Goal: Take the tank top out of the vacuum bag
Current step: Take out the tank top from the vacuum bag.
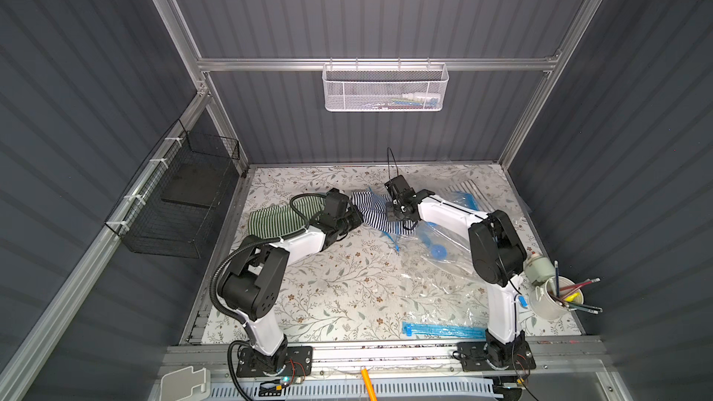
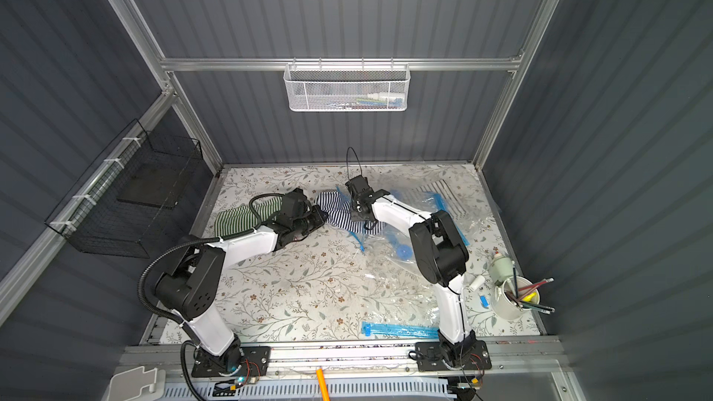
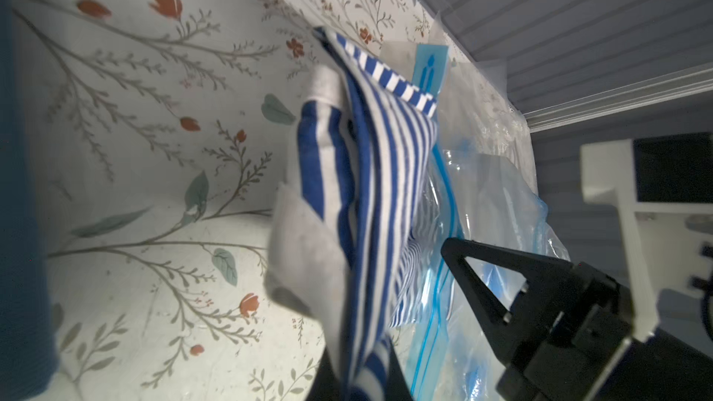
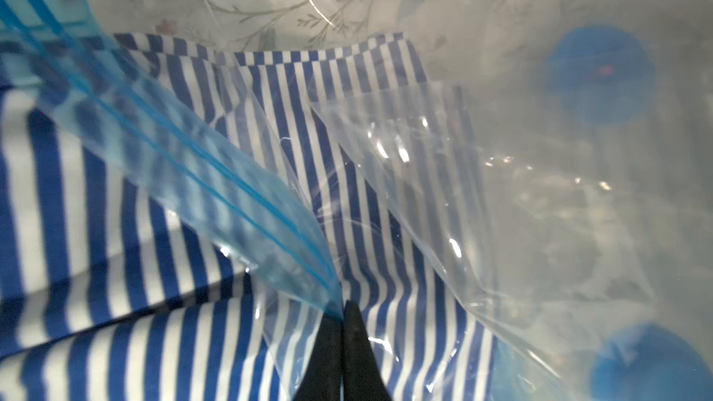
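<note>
Pinching the blue zip edge of the vacuum bag (image 4: 193,156), the right gripper (image 4: 342,314) shows its jaws pressed together only in its own wrist view. In both top views the left gripper (image 1: 358,219) is clamped on the blue-striped tank top (image 1: 372,208), which lies partly out of the bag's mouth, mid-table (image 1: 328,283). A blue mark (image 3: 430,67) on the bag is too blurred to read.

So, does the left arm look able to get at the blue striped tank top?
Likely yes: the left gripper has its jaws shut on the tank top where it sticks out of the vacuum bag, and the right gripper pinches the bag's blue zip edge.
</note>
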Controlling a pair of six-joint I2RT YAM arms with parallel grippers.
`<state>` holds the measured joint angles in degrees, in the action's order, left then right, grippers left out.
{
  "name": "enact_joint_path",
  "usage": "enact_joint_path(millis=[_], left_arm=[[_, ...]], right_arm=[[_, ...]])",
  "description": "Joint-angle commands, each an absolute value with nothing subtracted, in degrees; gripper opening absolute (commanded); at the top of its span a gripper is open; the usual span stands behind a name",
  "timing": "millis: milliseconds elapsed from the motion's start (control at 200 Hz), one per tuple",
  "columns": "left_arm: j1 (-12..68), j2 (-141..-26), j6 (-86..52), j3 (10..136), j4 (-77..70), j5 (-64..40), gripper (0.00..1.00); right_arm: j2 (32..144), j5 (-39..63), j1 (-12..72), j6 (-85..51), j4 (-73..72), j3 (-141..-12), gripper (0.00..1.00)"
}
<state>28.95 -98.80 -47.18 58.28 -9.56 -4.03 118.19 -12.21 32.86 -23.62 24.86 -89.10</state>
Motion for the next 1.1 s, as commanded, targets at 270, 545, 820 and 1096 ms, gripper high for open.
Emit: enact_joint_path(millis=[270, 545, 820, 1096], left_arm=[[22.6, -95.8, -34.4, 61.7, 2.4, 0.7, 0.0], [18.9, -93.0, -32.1, 62.0, 5.0, 2.2, 0.0], [14.5, -90.5, -31.8, 61.6, 6.7, 2.2, 0.0], [9.4, -87.4, -32.3, 59.7, 7.9, 2.4, 0.0]], right_arm=[[116.8, -15.2, 31.9, -25.5, 26.5, -88.4, 0.0], [118.1, -16.5, 31.4, -26.4, 28.0, -90.1, 0.0], [118.9, -16.7, 30.3, -26.5, 28.7, -92.0, 0.0], [119.1, -16.3, 30.0, -26.1, 28.4, -92.2, 0.0]])
